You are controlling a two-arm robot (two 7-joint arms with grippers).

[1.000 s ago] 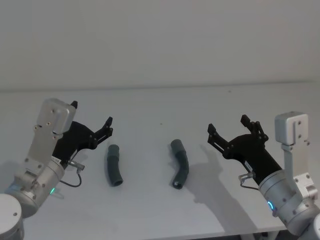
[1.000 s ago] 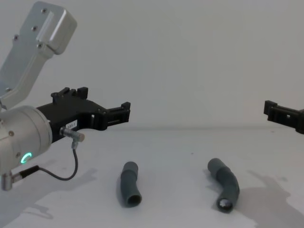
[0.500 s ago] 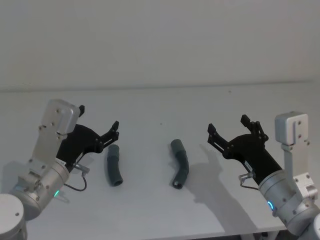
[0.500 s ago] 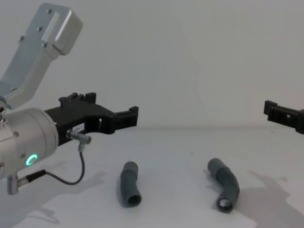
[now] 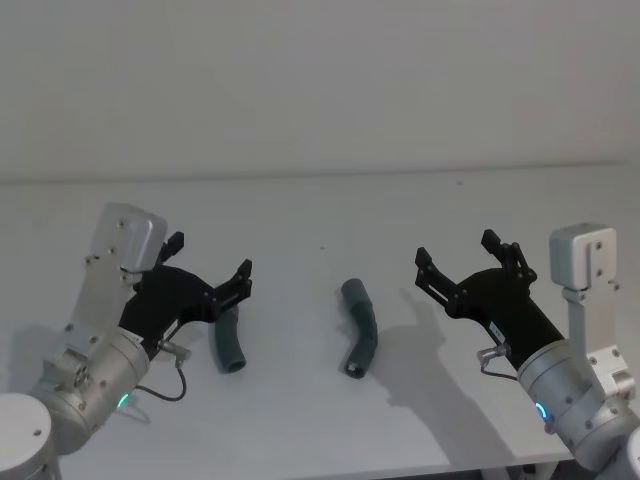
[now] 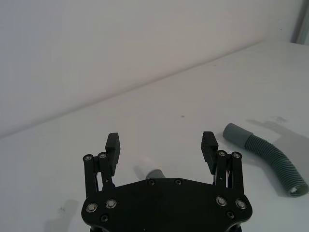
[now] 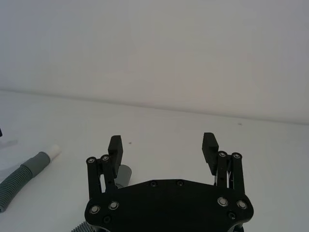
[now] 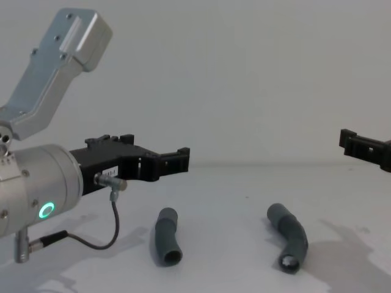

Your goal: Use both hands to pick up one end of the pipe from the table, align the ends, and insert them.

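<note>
Two short, bent, dark-grey corrugated hose pieces lay on the wide matte white-grey table (image 5: 300,215) exactly where they had been a second before: the left hose piece (image 5: 229,348) and the right hose piece (image 5: 361,322), well apart. The black slim-jawed left gripper (image 5: 210,257) on its thick silver arm had swung rightward until it stood over the far end of the left hose piece. Its fingers were spread wide and held nothing. The black right gripper (image 5: 455,249) had stayed to the right of the right hose piece, likewise spread and empty.

From the head, the left gripper covered the far end of the left hose piece. From the left wrist, that piece's smooth grey cuff (image 6: 155,173) and a pale tip peeked out between the fingers. From the chest, the left gripper hung above the table, clear of the hose, while the right gripper was cut off by the right edge.

A thin black cable (image 8: 101,235) with a metal plug (image 8: 113,180) looped down from the left arm, just left of the left hose piece. A plain grey wall (image 5: 320,80) rose at the far side.
</note>
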